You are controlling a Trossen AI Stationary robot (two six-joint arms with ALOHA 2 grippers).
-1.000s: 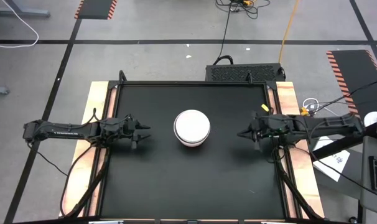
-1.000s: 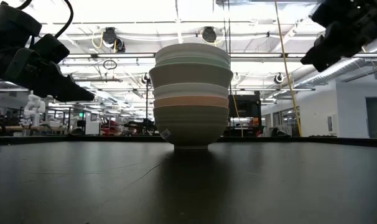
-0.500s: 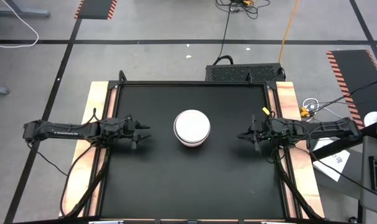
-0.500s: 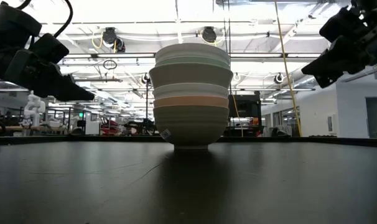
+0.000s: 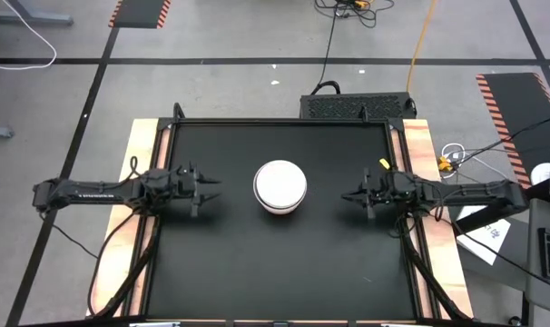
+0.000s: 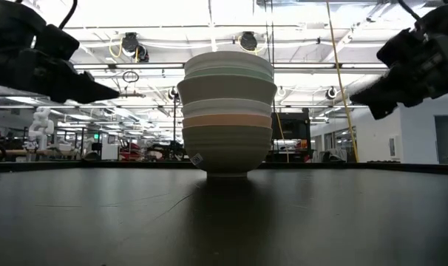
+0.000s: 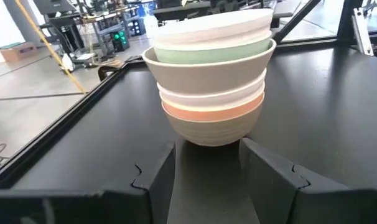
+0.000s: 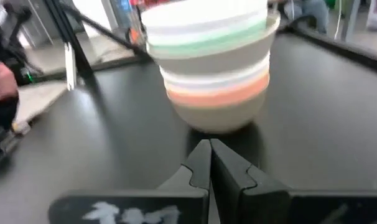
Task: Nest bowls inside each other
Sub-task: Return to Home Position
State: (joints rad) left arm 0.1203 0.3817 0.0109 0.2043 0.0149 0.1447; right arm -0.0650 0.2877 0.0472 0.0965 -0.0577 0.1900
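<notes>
So, bowls: I read six of them nested in one upright pile [image 5: 279, 186] at the middle of the black counter [image 5: 220, 263], touched by neither arm.
Bottom: the olive-grey bowl [image 6: 228, 151] sits on the counter and carries all the rest.
Inside it: the orange-coral bowl [image 6: 228, 120], only its rim band showing, with a white bowl [image 6: 228, 107] set in that.
Middle: the beige bowl [image 6: 228, 89], wider than those beneath, its wall flaring out past them.
Top two: the mint green bowl [image 6: 228, 72] sits in the beige one, and the upper white bowl [image 6: 228, 59] caps the pile.
Left jaws: spread wide and holding nothing. On my left wrist camera the pile shows through the gap. They hang above the counter on the pile's left, aimed at it, well apart from it.
Right jaws: pressed together, gripping nothing, on the pile's right with tips toward it, well apart.
Left arm [image 5: 93, 191]: lies level across the counter's left edge.
Right arm [image 5: 466, 193]: lies level across the right edge.
Around: a black vented box [image 5: 357, 106] sits just beyond the far edge, a yellow cable [image 5: 423, 41] runs on the floor past it, and papers [image 5: 488, 238] lie off the right side.
</notes>
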